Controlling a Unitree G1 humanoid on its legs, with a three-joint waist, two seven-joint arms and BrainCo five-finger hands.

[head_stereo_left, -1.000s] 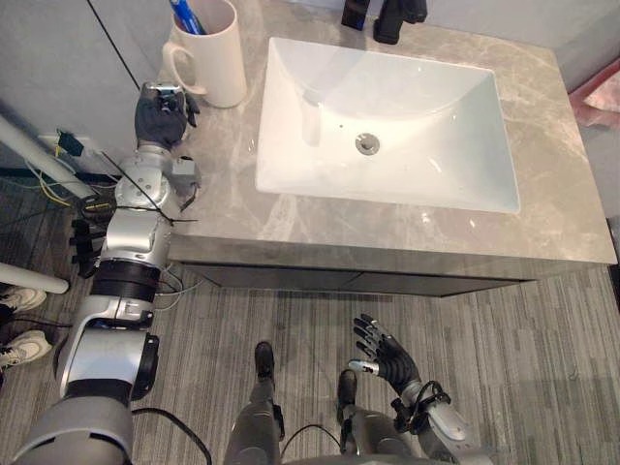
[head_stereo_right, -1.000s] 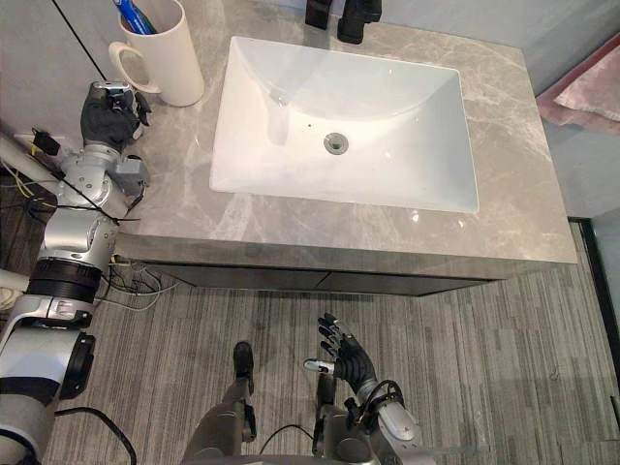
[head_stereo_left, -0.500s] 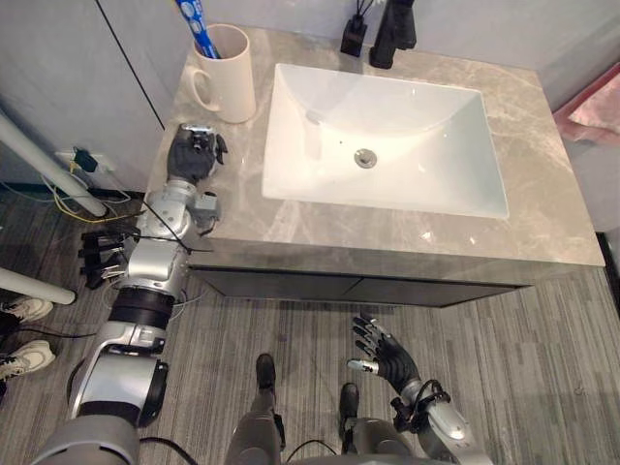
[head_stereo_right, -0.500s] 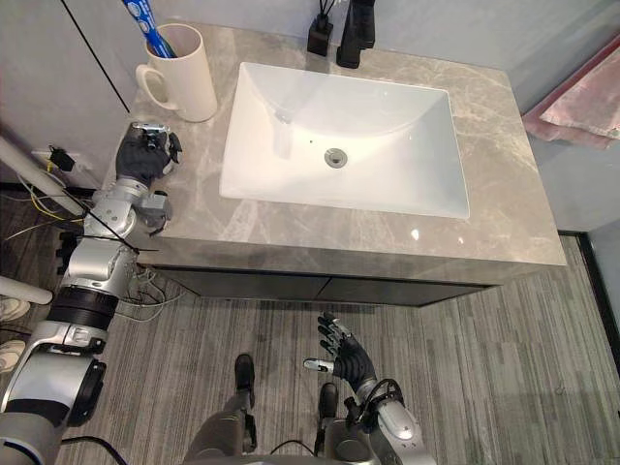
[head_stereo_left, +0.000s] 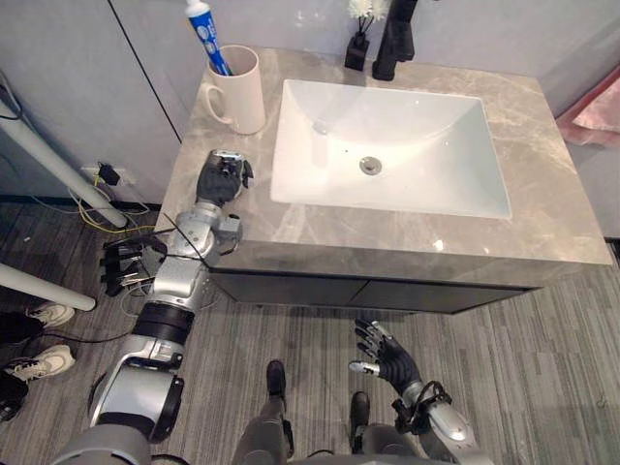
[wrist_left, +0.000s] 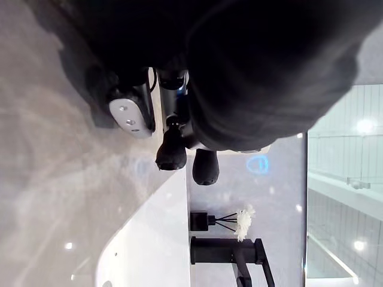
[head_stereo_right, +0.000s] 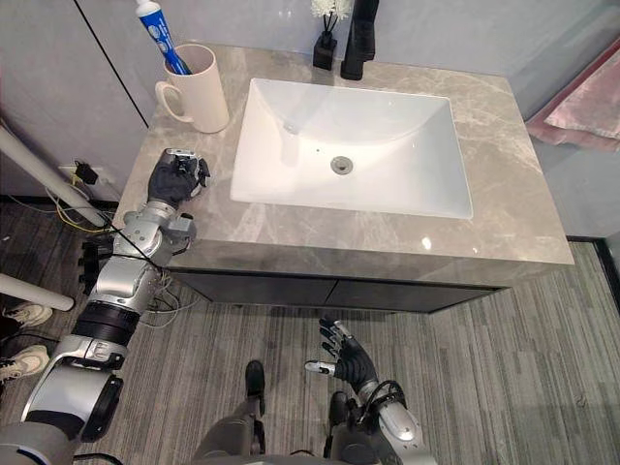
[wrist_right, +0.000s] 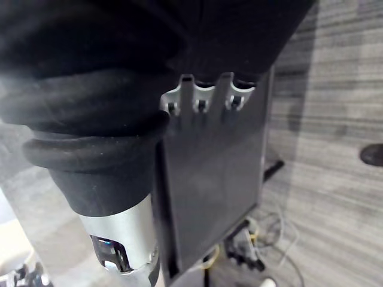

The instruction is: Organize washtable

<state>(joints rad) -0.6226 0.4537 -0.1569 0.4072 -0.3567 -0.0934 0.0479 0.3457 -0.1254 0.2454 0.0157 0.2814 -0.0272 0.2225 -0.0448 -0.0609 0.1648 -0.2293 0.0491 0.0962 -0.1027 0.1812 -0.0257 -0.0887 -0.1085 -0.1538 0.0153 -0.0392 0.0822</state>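
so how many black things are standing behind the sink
2: a tall black tap behind the middle of the sink, and a small black holder with white-tipped sticks just left of it. Nothing seems hidden.

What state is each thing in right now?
Mug: upright on the counter, holding a tube.
Tube: standing in the mug, leaning.
Sink: empty.
Faucet: no water running.
Left robot hand: fingers curled, empty, over the counter.
Right robot hand: open, empty, above the floor.
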